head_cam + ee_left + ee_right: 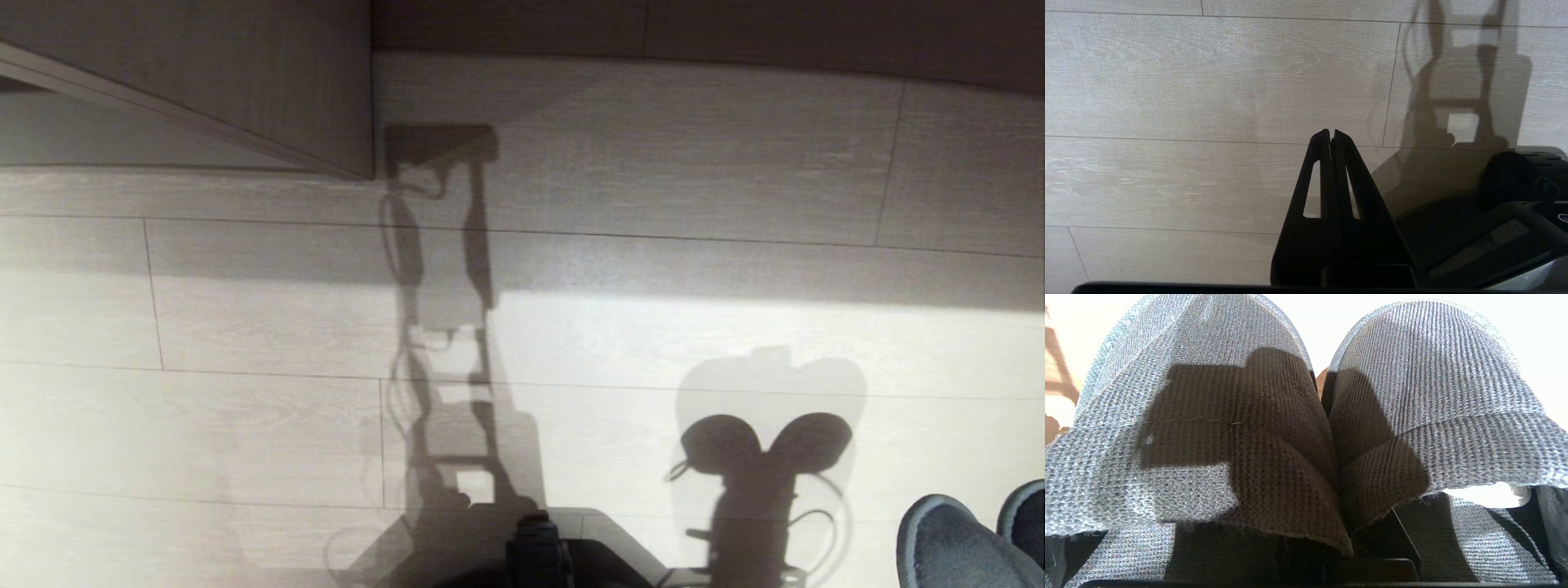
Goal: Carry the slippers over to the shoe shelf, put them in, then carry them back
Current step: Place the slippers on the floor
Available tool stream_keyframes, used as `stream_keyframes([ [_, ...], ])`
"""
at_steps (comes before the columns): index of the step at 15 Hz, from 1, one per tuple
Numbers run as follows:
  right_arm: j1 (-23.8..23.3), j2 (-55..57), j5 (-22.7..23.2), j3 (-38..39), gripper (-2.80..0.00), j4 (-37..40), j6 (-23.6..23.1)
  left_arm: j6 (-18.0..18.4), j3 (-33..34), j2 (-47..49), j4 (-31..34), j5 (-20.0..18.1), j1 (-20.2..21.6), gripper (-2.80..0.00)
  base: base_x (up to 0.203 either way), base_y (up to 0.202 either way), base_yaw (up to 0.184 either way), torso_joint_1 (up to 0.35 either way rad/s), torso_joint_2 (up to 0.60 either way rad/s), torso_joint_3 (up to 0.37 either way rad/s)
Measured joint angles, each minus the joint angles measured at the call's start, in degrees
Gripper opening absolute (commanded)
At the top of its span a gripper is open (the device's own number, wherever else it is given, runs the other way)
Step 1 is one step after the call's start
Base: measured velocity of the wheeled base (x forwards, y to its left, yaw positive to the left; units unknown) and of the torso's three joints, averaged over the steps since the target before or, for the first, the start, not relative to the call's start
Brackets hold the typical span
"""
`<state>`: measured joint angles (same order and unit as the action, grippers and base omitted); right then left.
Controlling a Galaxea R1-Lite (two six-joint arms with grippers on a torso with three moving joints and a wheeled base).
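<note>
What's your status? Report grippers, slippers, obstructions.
Left gripper shut, empty, over bare floor. Right gripper shut on slippers, both pinched together at the inner edges. Cabinet corner ahead left; nothing else on the floor.

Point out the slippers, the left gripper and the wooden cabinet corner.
slippers (1208, 428): right wrist view, on the knit band of one slipper.
left gripper (1332, 136): left wrist view, at the shut fingertips.
wooden cabinet (269, 73): head view, on its side panel by the corner.
</note>
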<state>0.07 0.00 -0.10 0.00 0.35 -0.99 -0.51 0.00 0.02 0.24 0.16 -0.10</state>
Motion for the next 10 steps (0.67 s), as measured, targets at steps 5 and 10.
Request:
stream_keyframes([
  [5,0.0,0.3,1.2,-2.3,-2.80,-0.5,-0.3,0.1,0.0,0.0,0.0,0.0,0.1,-2.80,0.000,0.000,0.000,0.000,0.00,0.000],
  [10,0.3,18.4,1.8,-11.9,-2.80,-10.8,-1.8,0.1,0.0,0.0,-0.1,0.0,0.0,-2.80,0.000,0.000,0.000,0.000,0.00,0.000],
])
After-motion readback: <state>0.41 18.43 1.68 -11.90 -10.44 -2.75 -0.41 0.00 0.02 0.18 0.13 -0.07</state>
